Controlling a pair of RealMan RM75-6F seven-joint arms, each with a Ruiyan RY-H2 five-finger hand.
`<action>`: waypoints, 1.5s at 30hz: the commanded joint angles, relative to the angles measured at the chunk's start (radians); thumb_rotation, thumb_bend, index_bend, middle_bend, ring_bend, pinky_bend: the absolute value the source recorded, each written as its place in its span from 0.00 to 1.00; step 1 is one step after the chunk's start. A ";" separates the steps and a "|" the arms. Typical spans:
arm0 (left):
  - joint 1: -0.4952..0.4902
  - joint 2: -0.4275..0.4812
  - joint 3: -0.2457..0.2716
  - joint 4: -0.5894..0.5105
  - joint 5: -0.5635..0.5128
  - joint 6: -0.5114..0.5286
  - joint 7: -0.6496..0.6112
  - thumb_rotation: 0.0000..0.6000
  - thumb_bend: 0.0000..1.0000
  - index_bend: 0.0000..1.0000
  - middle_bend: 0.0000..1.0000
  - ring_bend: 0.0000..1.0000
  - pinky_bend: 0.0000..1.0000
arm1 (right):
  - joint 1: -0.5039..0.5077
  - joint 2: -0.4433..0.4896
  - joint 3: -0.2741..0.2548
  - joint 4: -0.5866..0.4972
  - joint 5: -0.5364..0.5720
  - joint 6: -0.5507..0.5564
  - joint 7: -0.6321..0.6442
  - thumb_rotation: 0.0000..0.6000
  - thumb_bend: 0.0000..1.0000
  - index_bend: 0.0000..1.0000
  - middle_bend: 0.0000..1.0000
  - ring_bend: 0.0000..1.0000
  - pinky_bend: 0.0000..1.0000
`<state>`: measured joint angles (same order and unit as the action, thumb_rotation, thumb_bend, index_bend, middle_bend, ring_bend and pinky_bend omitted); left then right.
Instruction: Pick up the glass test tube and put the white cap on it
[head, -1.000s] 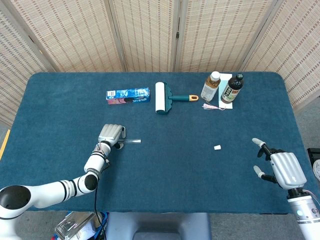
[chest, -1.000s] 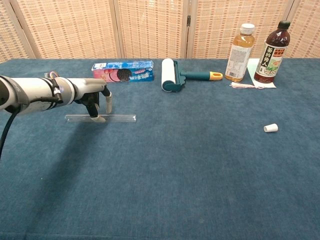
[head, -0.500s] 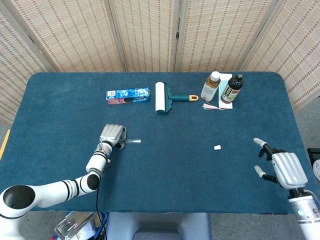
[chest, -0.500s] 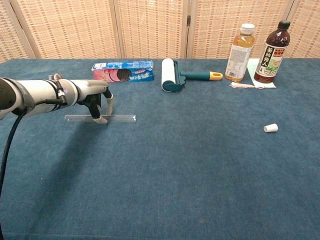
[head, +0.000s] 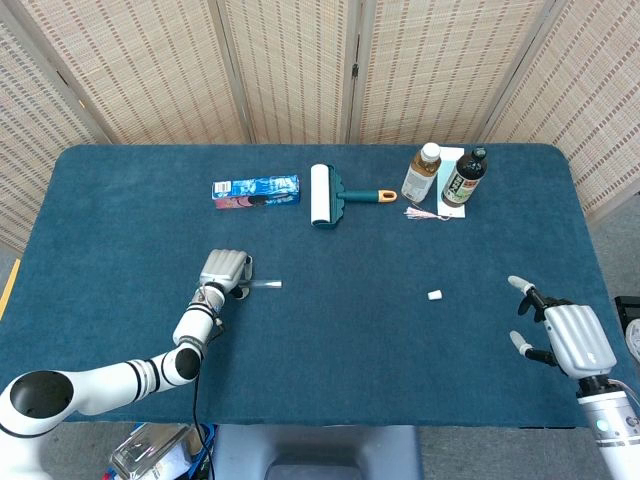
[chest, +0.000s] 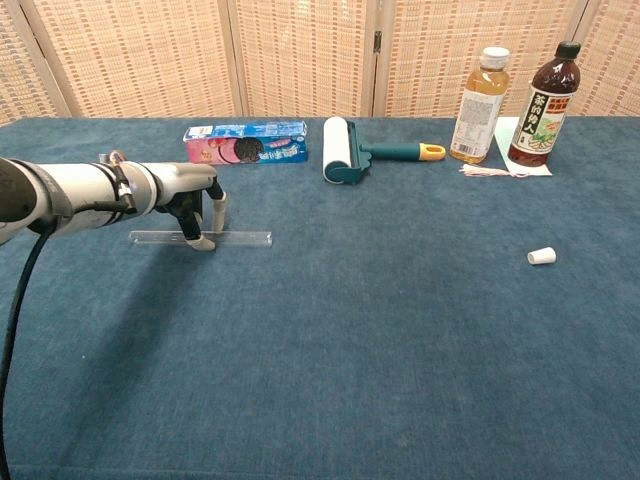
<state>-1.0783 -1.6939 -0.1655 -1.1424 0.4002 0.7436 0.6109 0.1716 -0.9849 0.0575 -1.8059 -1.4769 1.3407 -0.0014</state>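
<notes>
The glass test tube (chest: 240, 238) lies flat on the blue table (chest: 380, 330), left of centre; its right end shows in the head view (head: 268, 284). My left hand (chest: 185, 195) (head: 224, 270) is down over the tube's left half. A thumb in front and a finger behind pinch the tube, which still rests on the cloth. The white cap (chest: 541, 256) (head: 434, 295) lies alone on the right side. My right hand (head: 565, 335) hovers near the front right edge with its fingers spread and nothing in it, a good way right of the cap.
Along the back stand a blue snack box (chest: 246, 143), a lint roller (chest: 340, 150) with a green and orange handle, a pale drink bottle (chest: 477, 92) and a dark drink bottle (chest: 543, 92) on white paper. Folding screens close off the back.
My left hand has stayed at the same spot on the tube and its fingers have settled closer on it. The right hand has barely drifted. The tube and the cap have not moved.
</notes>
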 joint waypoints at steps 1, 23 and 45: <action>0.001 -0.002 0.000 0.004 0.007 0.002 -0.004 1.00 0.36 0.55 1.00 1.00 1.00 | -0.001 0.000 0.000 0.000 0.001 0.002 0.000 1.00 0.27 0.15 0.46 0.50 0.51; 0.162 0.265 -0.043 -0.349 0.265 0.109 -0.241 1.00 0.44 0.66 1.00 1.00 1.00 | 0.015 0.015 0.025 -0.024 0.029 0.000 -0.077 1.00 0.74 0.18 0.74 0.84 0.96; 0.300 0.454 0.000 -0.650 0.517 0.272 -0.303 1.00 0.45 0.67 1.00 1.00 1.00 | 0.263 -0.136 0.058 0.149 0.414 -0.450 -0.218 1.00 1.00 0.30 1.00 1.00 1.00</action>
<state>-0.7841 -1.2460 -0.1692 -1.7856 0.9118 1.0101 0.3056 0.4032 -1.0848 0.1096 -1.6912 -1.0943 0.9226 -0.1929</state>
